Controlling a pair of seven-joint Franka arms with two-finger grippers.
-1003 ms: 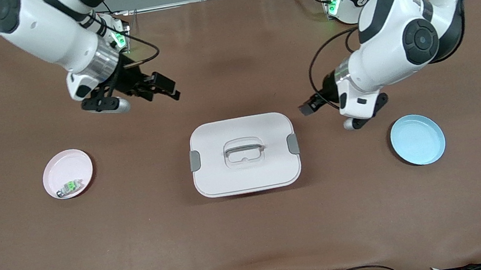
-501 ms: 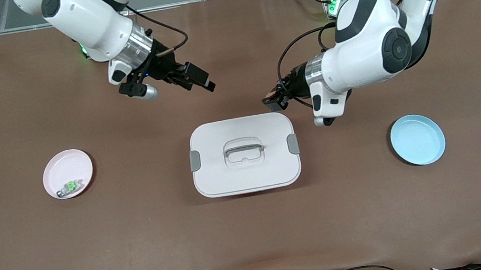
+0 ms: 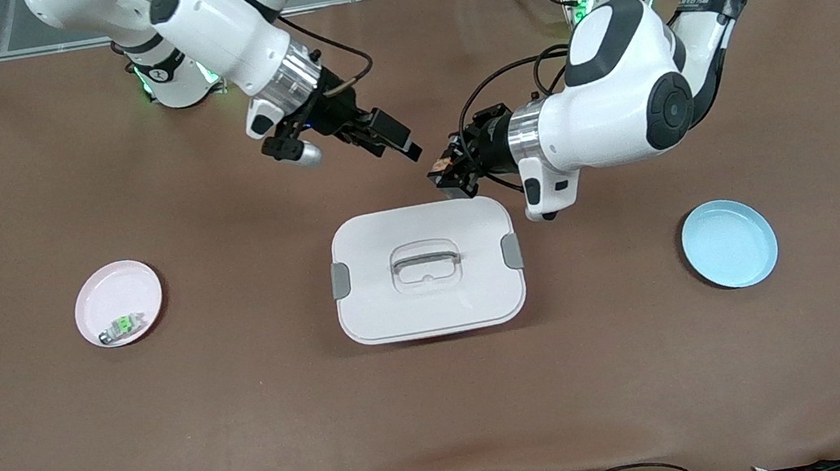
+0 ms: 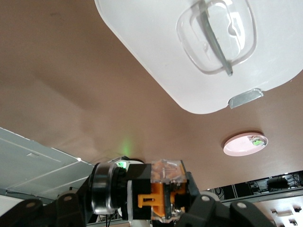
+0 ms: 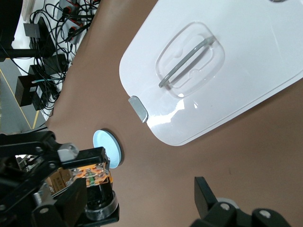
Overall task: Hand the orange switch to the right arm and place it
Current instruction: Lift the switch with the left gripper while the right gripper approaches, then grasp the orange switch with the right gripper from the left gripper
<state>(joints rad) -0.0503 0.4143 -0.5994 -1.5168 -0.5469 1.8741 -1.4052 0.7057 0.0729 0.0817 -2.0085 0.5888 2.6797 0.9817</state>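
Left tool (image 3: 452, 173) is clamped on the orange switch (image 3: 446, 162), and you can see that it has travelled from the blue plate's (image 3: 729, 243) end of the bench toward the middle, so it now hangs above the bench just by the edge of the white lidded box (image 3: 425, 269) that faces the robots' bases. Your right tool (image 3: 401, 148) has also come in from the pink plate's (image 3: 119, 302) end; its fingers stand apart with nothing between them, and it now points at the left tool with only a small gap remaining. In the left wrist view the orange switch (image 4: 163, 195) sits firmly between the fingers, and in the right wrist view it (image 5: 90, 174) shows ahead, not yet touched by the right tool. I judge that the approach is nearly done and the handover itself comes next. The small clear-and-green component (image 3: 122, 326) lies in the pink plate, so this plate is probably the place for the orange switch.
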